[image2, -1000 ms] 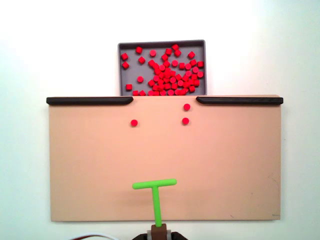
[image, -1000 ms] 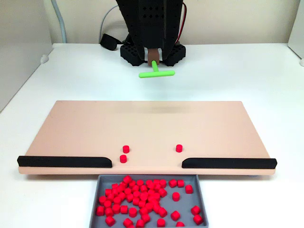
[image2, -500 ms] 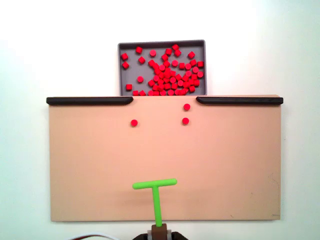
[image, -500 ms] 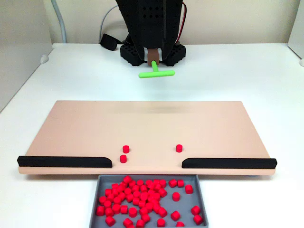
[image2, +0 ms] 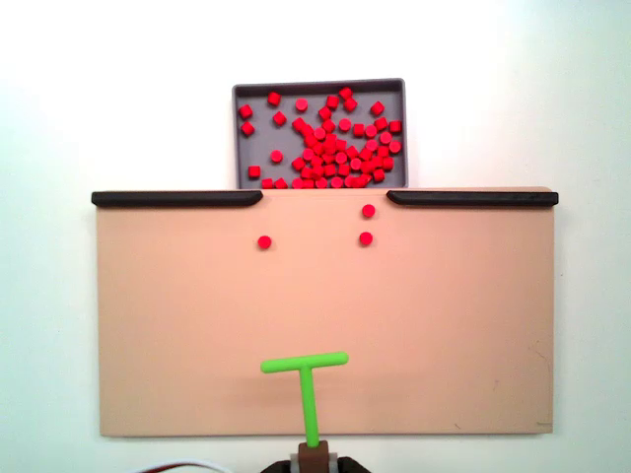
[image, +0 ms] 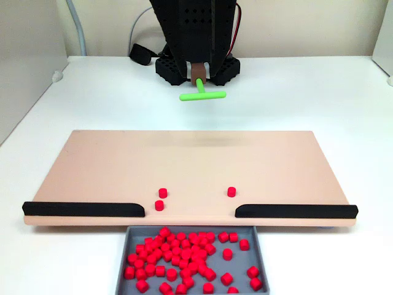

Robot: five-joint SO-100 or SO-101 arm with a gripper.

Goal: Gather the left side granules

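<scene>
Red granules (image: 163, 193) sit loose on my tan board (image2: 177, 325), near the gap before the grey tray (image2: 238, 138). My gripper (image2: 314, 455) is closed on the green T tool (image2: 306, 367), far back. Next I think I reach out and push them.

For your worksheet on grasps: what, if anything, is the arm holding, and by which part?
The green T-tool, held at the bottom end of its stem by a brown holder; the gripper fingers themselves cannot be made out.
</scene>
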